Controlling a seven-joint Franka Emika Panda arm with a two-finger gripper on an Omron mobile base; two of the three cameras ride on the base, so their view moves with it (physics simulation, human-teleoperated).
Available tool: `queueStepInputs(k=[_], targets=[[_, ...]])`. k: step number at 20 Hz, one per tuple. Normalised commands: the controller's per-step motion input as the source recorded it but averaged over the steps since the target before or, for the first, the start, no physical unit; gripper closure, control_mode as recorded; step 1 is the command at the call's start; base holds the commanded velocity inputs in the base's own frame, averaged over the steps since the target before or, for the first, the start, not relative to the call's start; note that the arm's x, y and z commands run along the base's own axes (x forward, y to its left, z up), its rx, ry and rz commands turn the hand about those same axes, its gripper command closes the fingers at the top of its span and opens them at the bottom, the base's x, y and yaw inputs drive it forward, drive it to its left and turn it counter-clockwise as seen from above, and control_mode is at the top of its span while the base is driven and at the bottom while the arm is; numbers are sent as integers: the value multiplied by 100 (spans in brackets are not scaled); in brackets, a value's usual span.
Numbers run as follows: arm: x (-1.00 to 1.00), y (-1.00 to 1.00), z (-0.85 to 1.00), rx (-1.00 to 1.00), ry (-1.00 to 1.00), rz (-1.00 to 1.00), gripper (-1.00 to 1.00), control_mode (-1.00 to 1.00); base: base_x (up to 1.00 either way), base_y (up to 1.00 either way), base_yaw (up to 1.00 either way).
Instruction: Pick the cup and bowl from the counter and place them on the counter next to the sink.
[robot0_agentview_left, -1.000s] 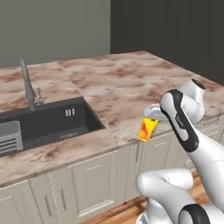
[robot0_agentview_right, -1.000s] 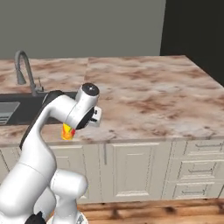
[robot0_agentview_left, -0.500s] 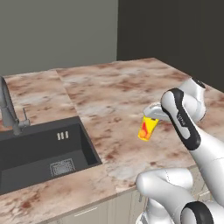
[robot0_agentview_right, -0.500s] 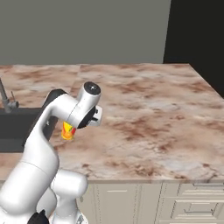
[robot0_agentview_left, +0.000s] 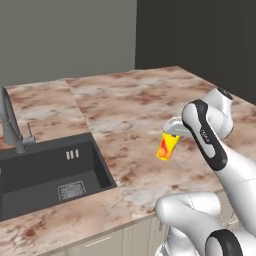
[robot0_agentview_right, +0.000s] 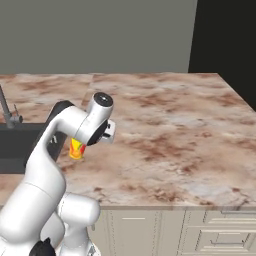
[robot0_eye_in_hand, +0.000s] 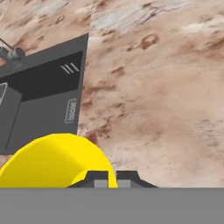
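Above beige-pink marble counter (robot0_agentview_left: 130, 105) right of dark grey sink (robot0_agentview_left: 47, 172) | gripper (robot0_agentview_left: 172, 131) pinching small yellow red-blotched cup (robot0_agentview_left: 166, 146), airborne | base rolled closer since last frames, sink nearer | set-down next; bowl pending

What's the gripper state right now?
Gripper: shut on the cup, held above the counter right of the sink.
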Motion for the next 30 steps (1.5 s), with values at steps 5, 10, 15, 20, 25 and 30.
queueStepInputs(k=[5, 10, 15, 20, 25, 30], targets=[[0, 0, 0, 0, 0, 0, 100, 100, 0, 0, 0], [3, 13, -5, 0, 0, 0, 100, -100, 0, 0, 0], [36, 78, -19, 0, 3, -2, 100, -100, 0, 0, 0], [40, 18, -17, 0, 2, 1, 100, -100, 0, 0, 0], [50, 1, -8, 0, 0, 2, 100, -100, 0, 0, 0], [8, 0, -13, -5, -6, 0, 100, -100, 0, 0, 0]])
